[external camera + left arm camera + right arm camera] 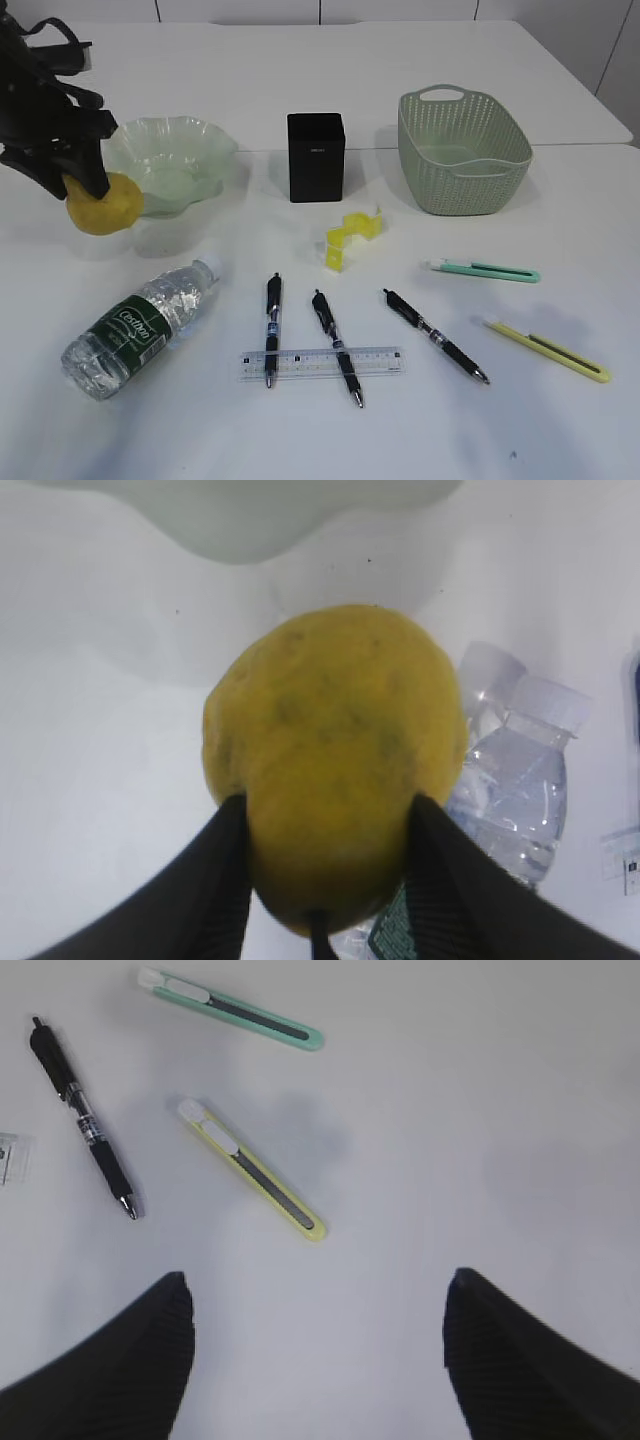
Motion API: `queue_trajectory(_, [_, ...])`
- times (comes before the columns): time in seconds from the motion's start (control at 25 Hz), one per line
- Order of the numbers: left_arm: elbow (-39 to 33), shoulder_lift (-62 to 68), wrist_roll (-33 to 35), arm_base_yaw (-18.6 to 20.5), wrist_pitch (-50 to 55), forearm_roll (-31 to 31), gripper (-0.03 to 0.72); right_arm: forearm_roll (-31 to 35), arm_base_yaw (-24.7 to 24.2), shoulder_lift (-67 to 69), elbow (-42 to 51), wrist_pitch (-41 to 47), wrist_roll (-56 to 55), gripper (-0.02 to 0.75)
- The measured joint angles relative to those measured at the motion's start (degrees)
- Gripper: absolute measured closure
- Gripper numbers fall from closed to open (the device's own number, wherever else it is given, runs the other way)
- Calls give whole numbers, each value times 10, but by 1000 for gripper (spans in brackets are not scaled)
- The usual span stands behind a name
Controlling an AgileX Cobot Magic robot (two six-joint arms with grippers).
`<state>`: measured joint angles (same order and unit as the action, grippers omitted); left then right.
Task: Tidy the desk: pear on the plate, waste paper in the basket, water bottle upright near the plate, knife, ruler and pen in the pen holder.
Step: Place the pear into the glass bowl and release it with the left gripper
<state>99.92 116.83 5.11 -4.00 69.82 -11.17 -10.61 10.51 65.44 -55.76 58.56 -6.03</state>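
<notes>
Bright even light, soft shadows, slight blur

— Is any lettering showing up on the water bottle (135, 330)?
— Its dark green label is carrying white lettering, but it is coming out too small to read for certain.
— And the pen holder (316, 157)?
— A tiny pale mark is sitting on its front face, unreadable. The ruler (322, 362) is showing fine black markings only, no legible numbers.
</notes>
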Motion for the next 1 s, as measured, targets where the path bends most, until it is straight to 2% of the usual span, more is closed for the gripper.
queue_trajectory(0.72, [79, 1, 0, 0, 5, -1, 374, 3, 0, 0, 0, -21, 0, 162])
queue_trajectory(1.0, [84, 3, 0, 0, 10, -1, 374, -1, 0, 0, 0, -26, 0, 162])
